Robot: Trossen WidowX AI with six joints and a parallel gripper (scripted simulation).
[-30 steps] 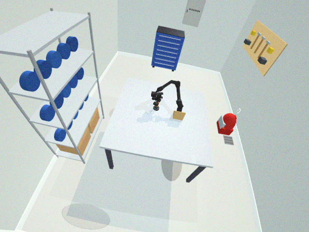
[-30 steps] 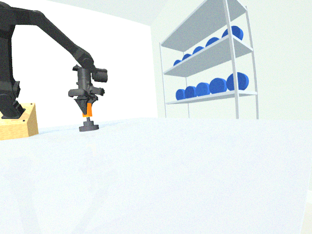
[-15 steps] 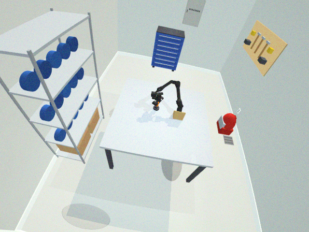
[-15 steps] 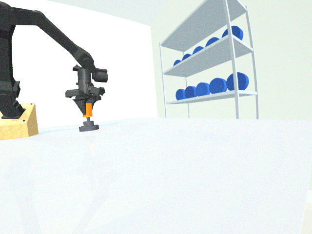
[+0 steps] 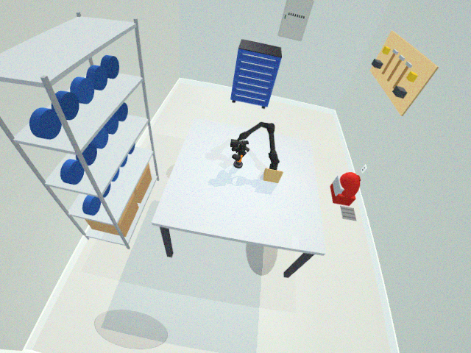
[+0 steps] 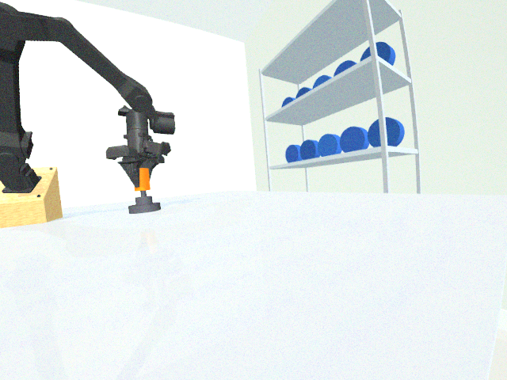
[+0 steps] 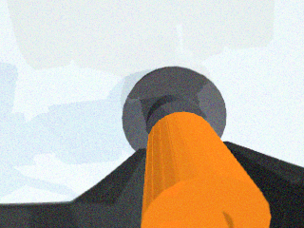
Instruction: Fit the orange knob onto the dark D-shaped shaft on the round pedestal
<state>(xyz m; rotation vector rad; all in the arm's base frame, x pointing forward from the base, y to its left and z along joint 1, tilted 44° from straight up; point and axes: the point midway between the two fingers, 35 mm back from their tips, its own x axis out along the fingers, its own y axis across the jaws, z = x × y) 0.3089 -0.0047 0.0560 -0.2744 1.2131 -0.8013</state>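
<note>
The orange knob (image 5: 240, 159) (image 6: 143, 179) (image 7: 190, 161) is upright between the fingers of my gripper (image 6: 141, 180), which is shut on it. In the exterior view, the knob's lower end is at the top of the dark shaft (image 6: 142, 194), and a short length of shaft shows between the knob and the stepped pedestal. The round pedestal (image 5: 238, 165) (image 6: 144, 207) (image 7: 173, 81) stands on the table. In the wrist view, the knob covers the shaft and part of the pedestal. The flat sides of hole and shaft are hidden.
The arm's wooden base block (image 5: 273, 175) (image 6: 53, 196) stands on the white table (image 5: 235, 212) (image 6: 286, 265), to the right of the pedestal in the top view. A shelf rack (image 5: 142, 95) (image 6: 380, 106) with blue round items stands beyond the table, and a blue cabinet (image 5: 255, 73) stands behind it.
</note>
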